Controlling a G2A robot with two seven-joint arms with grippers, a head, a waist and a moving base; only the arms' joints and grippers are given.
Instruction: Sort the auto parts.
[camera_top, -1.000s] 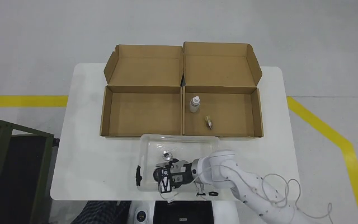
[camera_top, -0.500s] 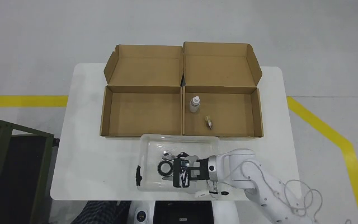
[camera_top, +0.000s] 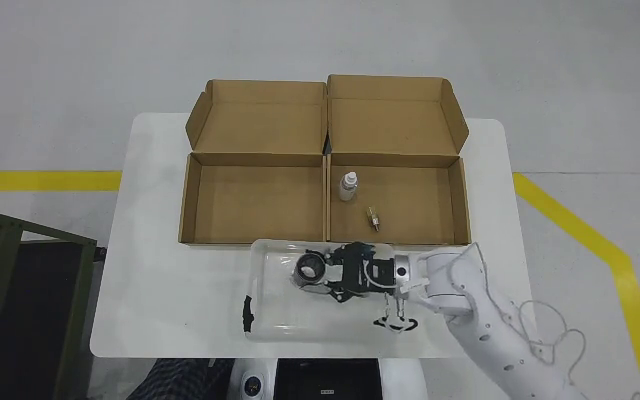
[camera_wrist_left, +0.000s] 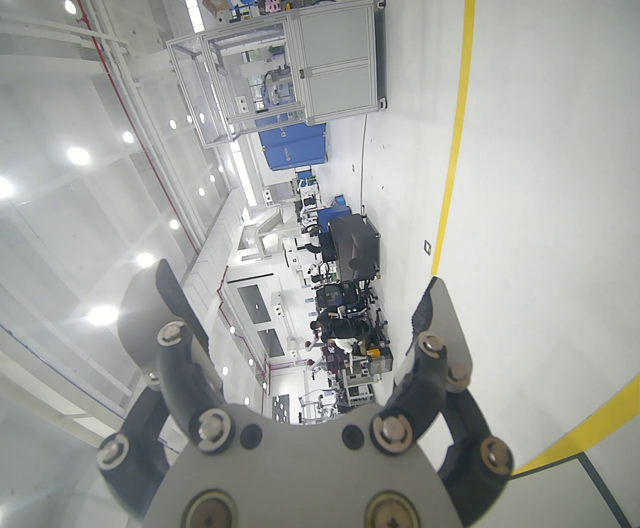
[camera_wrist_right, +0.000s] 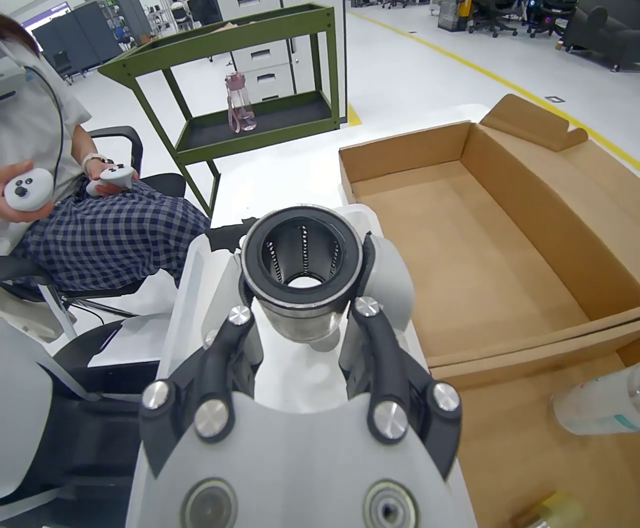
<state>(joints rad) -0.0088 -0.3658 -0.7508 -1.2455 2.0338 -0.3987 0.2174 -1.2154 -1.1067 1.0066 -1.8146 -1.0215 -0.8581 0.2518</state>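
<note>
**Right claw clamped on a bearing over the tray; left claw apart and bare**

Top view: the right gripper (camera_top: 318, 270) is clamped on a round metal bearing (camera_top: 308, 266) with black ends. The bearing sits over the far part of the clear plastic tray (camera_top: 262, 300), close to the near walls of the two cardboard boxes. The tray lies at the near edge of the white table (camera_top: 150, 250). A black curved piece (camera_top: 245, 313) lies at the tray's left rim, and small dark bits (camera_top: 390, 322) hang from the right arm's wrist. Behind the tray, the left box (camera_top: 255, 205) and the right box (camera_top: 420, 205) stand side by side, touching, with their lids folded back. In the right box a small white bottle (camera_top: 348, 185) lies near the shared wall, with a small brass part (camera_top: 373, 216) just beside it.

Left wrist view: the left gripper (camera_wrist_left: 300, 290) points away from the table toward the room, its fingers spread wide with nothing between them.

Right wrist view: the two fingers press on opposite sides of the bearing. Its open bore faces the camera, with rows of small balls showing inside. The tray lies below it and the left box just beyond, and the bottle shows at the frame's edge.
</note>
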